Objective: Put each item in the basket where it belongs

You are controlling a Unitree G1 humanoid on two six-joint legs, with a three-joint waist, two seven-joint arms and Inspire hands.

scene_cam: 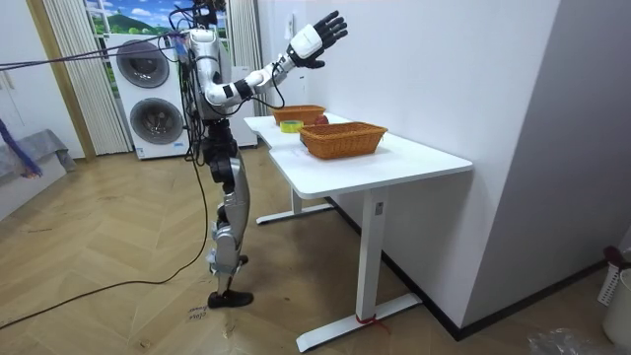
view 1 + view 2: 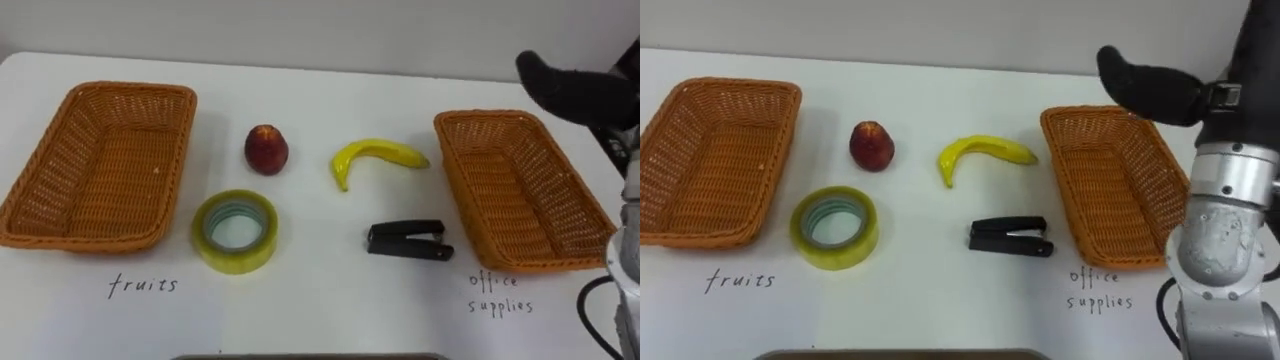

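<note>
On the white table (image 2: 320, 310) lie a red peach (image 2: 266, 149), a yellow banana (image 2: 375, 157), a roll of yellowish tape (image 2: 235, 231) and a black stapler (image 2: 406, 240). At the left stands the wicker basket marked fruits (image 2: 130, 92), with nothing in it. The wicker basket marked office supplies (image 2: 455, 165) stands at the right, likewise bare inside. My right hand (image 1: 320, 39) is raised high over the right basket's far end, fingers spread and holding nothing; its dark fingers (image 2: 570, 85) show at the upper right of the eye views.
I stand at the table's long side, a white wall behind the table. Two washing machines (image 1: 148, 99) stand behind me on the wooden floor. Handwritten labels sit on the table in front of each basket.
</note>
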